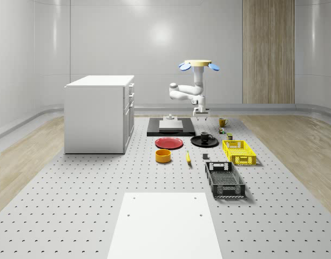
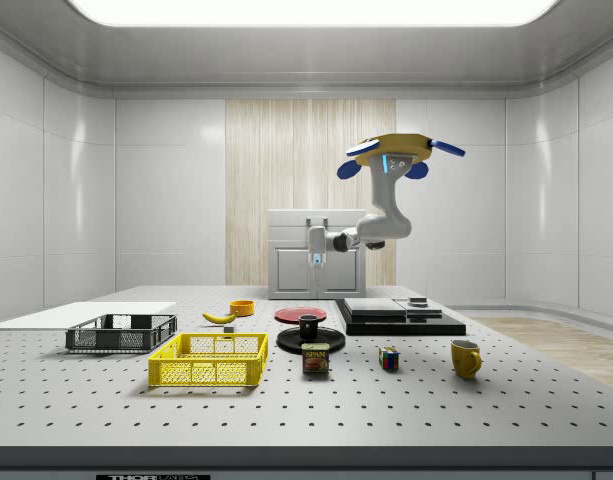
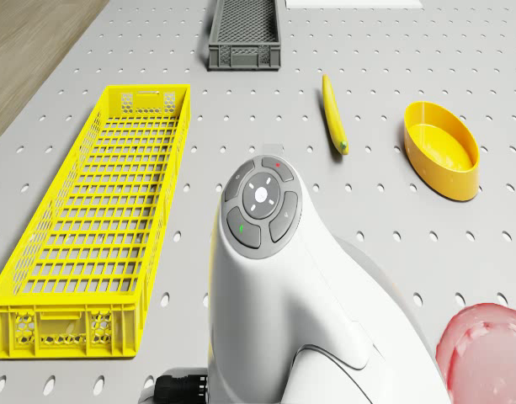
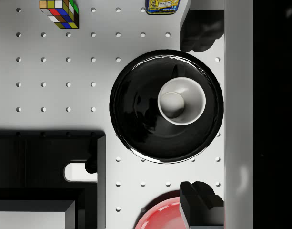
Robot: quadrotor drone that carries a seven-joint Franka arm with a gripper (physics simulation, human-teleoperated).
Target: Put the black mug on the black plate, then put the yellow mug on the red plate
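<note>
Whole-scene view: the drone (image 1: 198, 65) hovers above the table (image 1: 89, 199), and its arm carries the hand (image 1: 200, 112) downward. The black mug (image 1: 204, 137) already stands on the black plate (image 1: 204, 142) directly below the hand, so the first placement appears complete. The yellow mug (image 1: 222, 122) stands on the table beside the hand, well apart from the red plate (image 1: 169, 143).

Side view: the hand (image 2: 317, 262) hangs clear above the black mug (image 2: 308, 326), touching nothing. The yellow mug (image 2: 466, 358) is on the table, away from the red plate (image 2: 300, 314).

Wrist view: the two fingertips (image 4: 199, 31) stand wide apart, straddling the black plate (image 4: 136, 114). The hand holds nothing, which fits a release above the black mug (image 4: 181, 101).
</note>
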